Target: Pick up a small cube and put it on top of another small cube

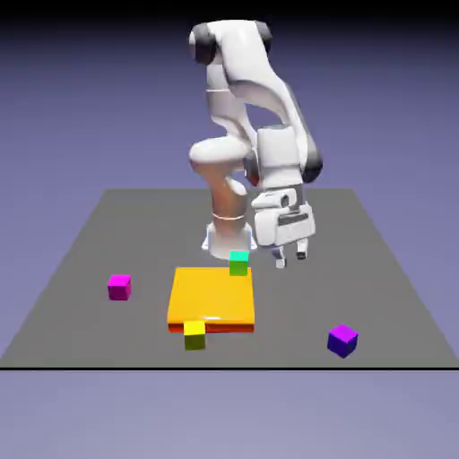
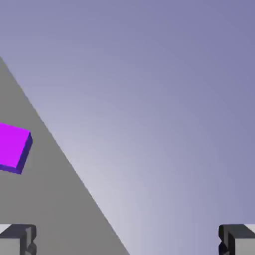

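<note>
Small cube [image 1: 342,340] lay well apart from the orange slab [image 1: 212,298]; likely light, rigid, graspable across opposite sides; end effector [image 1: 290,258] wide, empty.

four small cubes [image 1: 342,340], one orange slab [image 1: 212,297]
</note>
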Robot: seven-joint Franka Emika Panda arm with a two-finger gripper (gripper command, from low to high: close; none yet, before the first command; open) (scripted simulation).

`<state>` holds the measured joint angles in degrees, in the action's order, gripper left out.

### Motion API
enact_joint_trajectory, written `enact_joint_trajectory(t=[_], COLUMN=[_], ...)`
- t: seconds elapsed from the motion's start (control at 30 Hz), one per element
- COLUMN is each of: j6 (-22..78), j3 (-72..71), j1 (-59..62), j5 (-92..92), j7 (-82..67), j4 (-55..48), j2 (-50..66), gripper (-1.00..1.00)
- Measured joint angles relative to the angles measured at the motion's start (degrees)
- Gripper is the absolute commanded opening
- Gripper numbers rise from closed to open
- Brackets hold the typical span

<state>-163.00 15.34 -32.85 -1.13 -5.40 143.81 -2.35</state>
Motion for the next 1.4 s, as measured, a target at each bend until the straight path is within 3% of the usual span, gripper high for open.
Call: enact_joint_trajectory(t=[0.63, 0.8, 0.83, 1.1, 1.4], j6=[10.8, 4.5, 3.6, 10.9, 10.6], j3=[15.1, 10.2, 9.4, 15.1, 32.5], j1=[-31.1, -26.0, -25.3, -31.1, -12.4], j5=[-1.1, -4.4, -5.0, -1.1, 12.0], j7=[-47.0, -49.0, -49.3, -47.0, -41.8], j4=[-16.9, -19.2, -19.5, -16.9, -0.8], j2=[29.7, 38.0, 39.3, 29.7, 12.8], gripper=[0.0, 0.0, -1.0, -1.0, -1.0])
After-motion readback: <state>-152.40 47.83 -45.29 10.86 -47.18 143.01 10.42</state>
